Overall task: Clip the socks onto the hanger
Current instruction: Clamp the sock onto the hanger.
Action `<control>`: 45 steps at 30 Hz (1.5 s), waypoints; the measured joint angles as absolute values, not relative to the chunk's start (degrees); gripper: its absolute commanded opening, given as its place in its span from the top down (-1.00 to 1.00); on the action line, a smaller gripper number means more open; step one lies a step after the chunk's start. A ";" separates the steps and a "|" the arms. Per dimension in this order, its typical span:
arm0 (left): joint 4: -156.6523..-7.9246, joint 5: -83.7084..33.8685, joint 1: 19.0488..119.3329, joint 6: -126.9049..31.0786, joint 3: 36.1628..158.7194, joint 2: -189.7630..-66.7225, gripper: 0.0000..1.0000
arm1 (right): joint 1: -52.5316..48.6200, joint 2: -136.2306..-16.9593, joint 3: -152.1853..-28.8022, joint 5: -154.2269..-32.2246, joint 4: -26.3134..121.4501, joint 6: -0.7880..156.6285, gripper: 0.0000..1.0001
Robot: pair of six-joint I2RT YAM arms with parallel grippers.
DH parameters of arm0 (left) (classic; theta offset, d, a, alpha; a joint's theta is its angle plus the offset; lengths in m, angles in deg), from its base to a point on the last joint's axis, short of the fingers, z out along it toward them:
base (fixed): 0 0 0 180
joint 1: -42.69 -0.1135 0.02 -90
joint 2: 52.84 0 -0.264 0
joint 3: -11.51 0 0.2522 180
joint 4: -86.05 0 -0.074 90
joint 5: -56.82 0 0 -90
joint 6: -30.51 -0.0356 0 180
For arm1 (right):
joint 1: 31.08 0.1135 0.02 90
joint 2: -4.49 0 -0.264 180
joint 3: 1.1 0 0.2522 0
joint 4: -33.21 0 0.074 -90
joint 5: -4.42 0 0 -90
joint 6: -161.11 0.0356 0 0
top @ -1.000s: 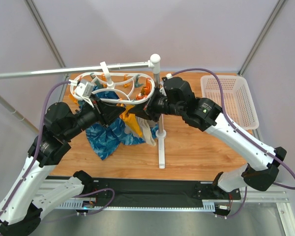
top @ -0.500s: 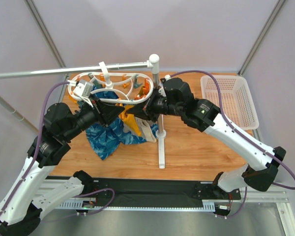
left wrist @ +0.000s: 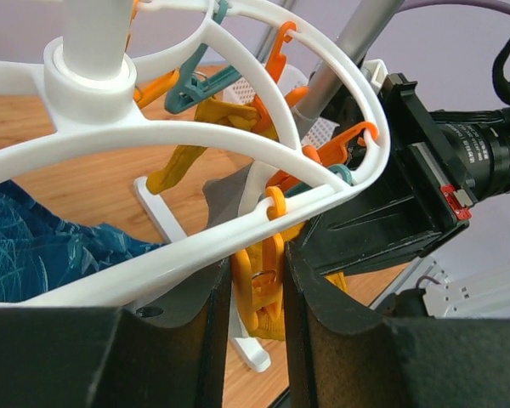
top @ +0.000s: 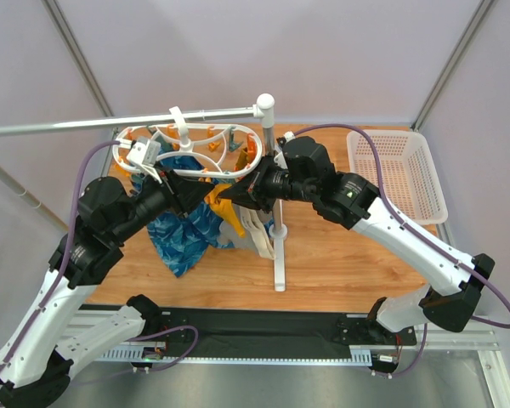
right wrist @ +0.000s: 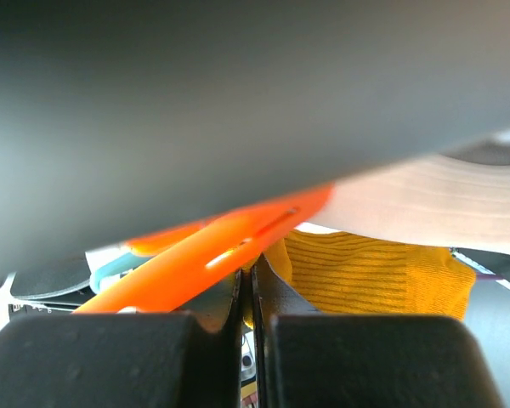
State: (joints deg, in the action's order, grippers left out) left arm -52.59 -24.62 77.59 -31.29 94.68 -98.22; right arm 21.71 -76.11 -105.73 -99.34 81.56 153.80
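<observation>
The white oval hanger (top: 187, 146) hangs from the grey rail, carrying orange clips. My left gripper (top: 197, 190) reaches under its near rim. In the left wrist view the jaws (left wrist: 259, 263) squeeze one orange clip (left wrist: 262, 285) hanging from the ring (left wrist: 238, 144). My right gripper (top: 238, 194) faces it from the right and is shut on the edge of a mustard-yellow sock (top: 221, 204). In the right wrist view (right wrist: 246, 285) the sock (right wrist: 374, 272) sits just below an orange clip (right wrist: 212, 251). Yellow fabric (left wrist: 272, 327) shows at the clip's lower end. A second sock hangs on the far side of the hanger.
A blue wave-patterned cloth (top: 183, 234) and a pale garment (top: 257, 231) hang below the hanger. The grey rail (top: 110, 121) ends at a white stand post (top: 267, 106) with its base (top: 279, 255) on the wooden table. A white basket (top: 399, 170) stands at the right.
The hanger has swung a little to the left and turned. My right gripper has shifted slightly left and down with the sock. The pale garment hangs lower.
</observation>
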 measured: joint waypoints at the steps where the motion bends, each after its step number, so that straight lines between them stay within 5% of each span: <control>1: -52.50 -24.86 77.59 -31.16 94.68 -98.27 1.00 | 21.71 -76.11 -105.73 -99.41 81.56 153.80 1.00; 45: -54.95 -29.45 77.91 -25.69 91.40 -94.14 1.00 | 23.31 -74.43 -101.14 -101.16 74.72 157.25 1.00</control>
State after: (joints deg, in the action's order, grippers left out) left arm -54.95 -29.45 77.91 -25.69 91.40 -94.14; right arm 23.31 -74.43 -101.14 -101.16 74.72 157.25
